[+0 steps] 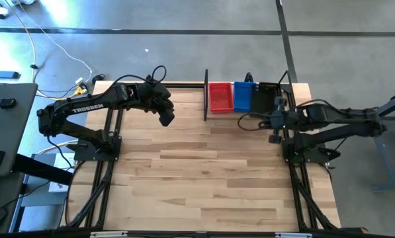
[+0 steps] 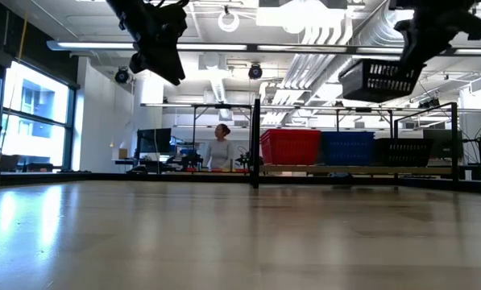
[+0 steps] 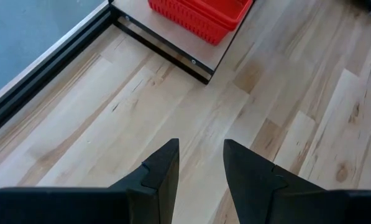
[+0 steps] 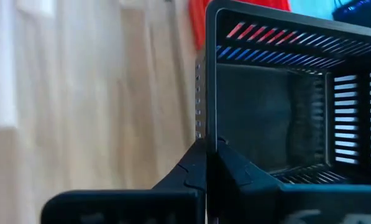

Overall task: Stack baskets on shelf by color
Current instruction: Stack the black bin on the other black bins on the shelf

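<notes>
Our right gripper (image 4: 207,163) is clamped tight on one wall of a black basket (image 2: 380,79), holding it in the air above the shelf (image 2: 361,170), over the black stack (image 2: 404,151) at the shelf's right end. Pinching the rim leaves the basket hanging tilted, open side partly toward the wrist camera, so we judge it will need levelling before it nests.

On the shelf, at the bench's far edge, the red baskets (image 1: 219,96) sit at the left end, the blue ones (image 1: 242,96) in the middle and the black ones at the right, just beside one another. How many are in each stack we cannot tell.

Our left gripper (image 3: 201,168) waits high over the bench's far left part, near the shelf's red end, fingers partly open and empty, clear of the right arm's path.
</notes>
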Controlling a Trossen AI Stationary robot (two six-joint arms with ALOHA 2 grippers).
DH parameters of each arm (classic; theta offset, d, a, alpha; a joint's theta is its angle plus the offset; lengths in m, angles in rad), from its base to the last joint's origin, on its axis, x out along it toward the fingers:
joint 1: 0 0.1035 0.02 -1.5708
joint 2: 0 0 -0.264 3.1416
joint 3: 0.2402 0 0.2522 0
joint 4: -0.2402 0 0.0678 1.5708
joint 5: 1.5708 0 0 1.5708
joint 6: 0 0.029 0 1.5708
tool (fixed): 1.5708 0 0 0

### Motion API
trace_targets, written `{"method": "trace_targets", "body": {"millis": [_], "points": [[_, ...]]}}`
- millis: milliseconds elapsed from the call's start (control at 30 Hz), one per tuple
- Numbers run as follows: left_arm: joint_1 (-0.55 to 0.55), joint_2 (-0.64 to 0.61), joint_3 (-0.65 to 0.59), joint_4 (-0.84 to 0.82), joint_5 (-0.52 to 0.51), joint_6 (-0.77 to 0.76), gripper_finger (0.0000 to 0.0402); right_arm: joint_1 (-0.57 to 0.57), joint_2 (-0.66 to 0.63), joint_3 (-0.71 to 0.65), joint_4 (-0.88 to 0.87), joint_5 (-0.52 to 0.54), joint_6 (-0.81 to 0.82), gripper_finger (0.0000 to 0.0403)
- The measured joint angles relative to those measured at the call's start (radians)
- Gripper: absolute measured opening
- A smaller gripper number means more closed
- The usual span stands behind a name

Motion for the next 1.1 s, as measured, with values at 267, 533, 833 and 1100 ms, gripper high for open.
{"method": "trace_targets", "body": {"millis": [267,533,833,1100], "points": [[0.000,0.000,0.000,0.000,-0.024,-0.004,0.0115,-0.188,-0.026,0.000,-0.126,-0.010,-0.226,0.0000],[0.000,0.000,0.000,0.000,-0.045,-0.013,0.0115,-0.348,-0.025,0.000,-0.123,-0.020,-0.444,0.0000],[0.000,0.000,0.000,0.000,-0.045,-0.019,0.0115,-0.557,-0.025,0.000,-0.067,-0.146,-0.614,0.0000],[0.000,0.000,0.000,0.000,-0.050,-0.019,0.0115,-0.711,0.025,0.000,-0.044,-0.242,-0.727,0.0000]]}}
